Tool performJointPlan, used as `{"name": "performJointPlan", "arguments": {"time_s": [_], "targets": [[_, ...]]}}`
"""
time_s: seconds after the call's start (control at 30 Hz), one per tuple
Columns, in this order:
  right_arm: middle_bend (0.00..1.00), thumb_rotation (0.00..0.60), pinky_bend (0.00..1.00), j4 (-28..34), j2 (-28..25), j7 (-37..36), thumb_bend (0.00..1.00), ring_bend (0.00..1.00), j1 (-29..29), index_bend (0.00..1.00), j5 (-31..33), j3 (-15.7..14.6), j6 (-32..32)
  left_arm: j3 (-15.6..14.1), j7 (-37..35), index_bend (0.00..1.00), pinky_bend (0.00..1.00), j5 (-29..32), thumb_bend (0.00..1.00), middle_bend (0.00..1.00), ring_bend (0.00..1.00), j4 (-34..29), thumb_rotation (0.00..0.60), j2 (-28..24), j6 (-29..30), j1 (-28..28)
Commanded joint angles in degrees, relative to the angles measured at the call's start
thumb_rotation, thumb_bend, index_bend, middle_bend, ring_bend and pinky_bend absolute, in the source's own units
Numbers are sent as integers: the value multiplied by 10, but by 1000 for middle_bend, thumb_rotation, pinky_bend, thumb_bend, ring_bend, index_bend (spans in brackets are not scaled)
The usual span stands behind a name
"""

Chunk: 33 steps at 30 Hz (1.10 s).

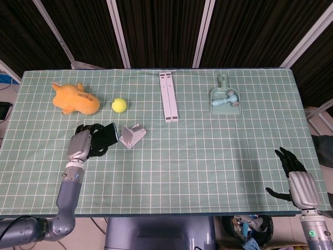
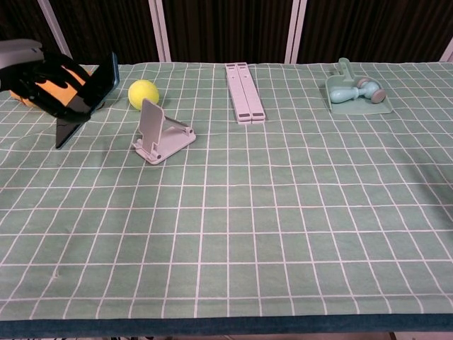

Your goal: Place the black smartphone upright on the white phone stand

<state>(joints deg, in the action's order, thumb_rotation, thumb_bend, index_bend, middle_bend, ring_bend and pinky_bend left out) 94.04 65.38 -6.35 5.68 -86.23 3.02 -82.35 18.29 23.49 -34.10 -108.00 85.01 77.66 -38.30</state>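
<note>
The left robot hand grips the black smartphone, tilted and lifted clear of the surface, just left of the white phone stand. Beyond the stand sit a yellow ball and an orange plush toy. Far right of the stand, the right robot hand rests with fingers spread, holding nothing.

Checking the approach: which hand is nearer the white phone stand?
Left. The left hand holds the black smartphone just beside the white phone stand; the right hand sits far across the table.
</note>
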Motion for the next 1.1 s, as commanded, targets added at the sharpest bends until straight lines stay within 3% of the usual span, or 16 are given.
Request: {"name": "performJointPlan", "arguments": {"time_s": [0.03,0.33,0.57,1.1], "targets": [[0,600,186,1,0,-1,115,0,0,0,1,0,0,40,-40,524,7,-6,444,594,130,-11,600,43,37,5],[0,600,186,2,-1,-5,115,0,0,0,2,0,3,95,-89,517,37,37,444,590,130,14,600,137,80,1],[0,600,186,4,-3,-9,115,0,0,0,4,0,5,121,-106,516,38,43,444,590,130,60,600,190,96,-8],[0,600,186,6,-5,-14,116,0,0,0,5,0,6,162,-117,517,74,51,443,590,130,111,600,243,90,-15]]}}
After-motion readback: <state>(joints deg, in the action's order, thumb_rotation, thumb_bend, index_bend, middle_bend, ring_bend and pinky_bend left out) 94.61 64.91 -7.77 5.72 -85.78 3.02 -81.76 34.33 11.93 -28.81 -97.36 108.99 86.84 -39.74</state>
